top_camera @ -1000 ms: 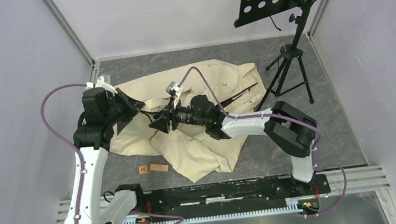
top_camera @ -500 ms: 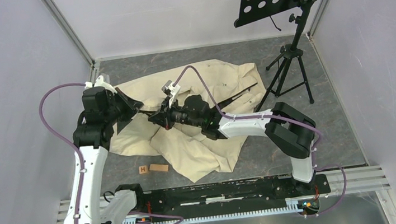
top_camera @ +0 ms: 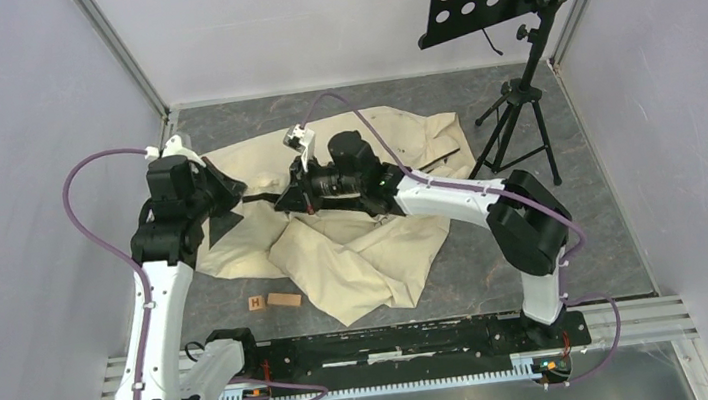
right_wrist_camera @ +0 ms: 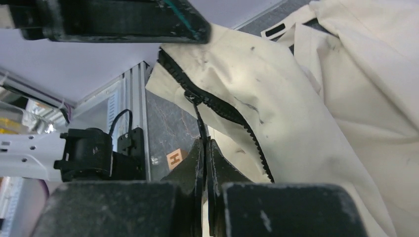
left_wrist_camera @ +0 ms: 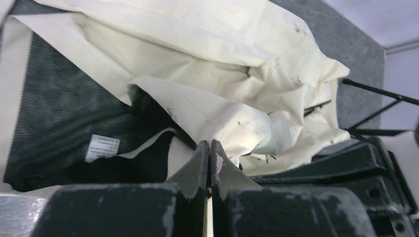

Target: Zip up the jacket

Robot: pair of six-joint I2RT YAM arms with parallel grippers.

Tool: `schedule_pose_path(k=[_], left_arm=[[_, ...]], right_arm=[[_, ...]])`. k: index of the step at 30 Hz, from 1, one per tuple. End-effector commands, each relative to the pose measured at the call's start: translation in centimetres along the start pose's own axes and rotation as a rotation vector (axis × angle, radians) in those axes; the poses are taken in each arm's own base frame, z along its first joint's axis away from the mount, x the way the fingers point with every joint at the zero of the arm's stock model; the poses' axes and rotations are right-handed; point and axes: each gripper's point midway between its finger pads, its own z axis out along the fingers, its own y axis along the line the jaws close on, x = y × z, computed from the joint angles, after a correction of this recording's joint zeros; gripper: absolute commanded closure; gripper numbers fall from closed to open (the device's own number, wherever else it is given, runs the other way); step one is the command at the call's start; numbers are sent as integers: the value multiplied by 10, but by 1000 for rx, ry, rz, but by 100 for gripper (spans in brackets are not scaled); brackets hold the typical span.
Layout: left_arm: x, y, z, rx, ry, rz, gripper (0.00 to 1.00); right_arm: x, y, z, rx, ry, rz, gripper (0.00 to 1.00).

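Observation:
The cream jacket (top_camera: 356, 250) lies crumpled on the grey floor, its dark mesh lining (left_wrist_camera: 59, 113) showing at the left. My left gripper (top_camera: 241, 197) is shut on the jacket's (left_wrist_camera: 237, 118) edge, with fabric pinched at the fingertips (left_wrist_camera: 201, 150). My right gripper (top_camera: 287, 200), just right of the left one, is shut on the thin dark zipper pull (right_wrist_camera: 200, 126). That pull hangs from the slider (right_wrist_camera: 191, 97). Open black zipper teeth (right_wrist_camera: 232, 116) run down the jacket (right_wrist_camera: 316, 98) from the slider. A short taut dark strip spans the two grippers in the top view.
A black music stand (top_camera: 521, 110) on a tripod stands at the back right, one leg near the jacket's edge. Two small wooden blocks (top_camera: 274, 301), one marked H (right_wrist_camera: 174, 158), lie in front of the jacket. Walls close in on the left, back and right.
My right gripper has shut on the zipper pull and moved back only slightly. The left arm has barely moved.

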Motion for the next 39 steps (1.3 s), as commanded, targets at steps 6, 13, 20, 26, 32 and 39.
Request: schedule_pose_path(k=[6, 13, 20, 26, 32, 39], left_arm=[[-88, 37, -3, -271, -326, 93, 98], [-96, 24, 9, -207, -329, 102, 98], [-110, 89, -1, -574, -364, 33, 98], [-137, 113, 6, -672, -506, -40, 98], [-171, 137, 16, -769, -597, -40, 98], [-191, 165, 31, -835, -658, -45, 98]], right_arm=[[41, -27, -1, -73, 283, -170, 100], [63, -62, 9, -37, 374, -196, 100], [65, -128, -29, 232, 493, -301, 100], [63, -148, -67, 270, 583, -388, 100], [61, -179, -109, 342, 703, -457, 100], [57, -232, -191, 508, 773, -422, 100]])
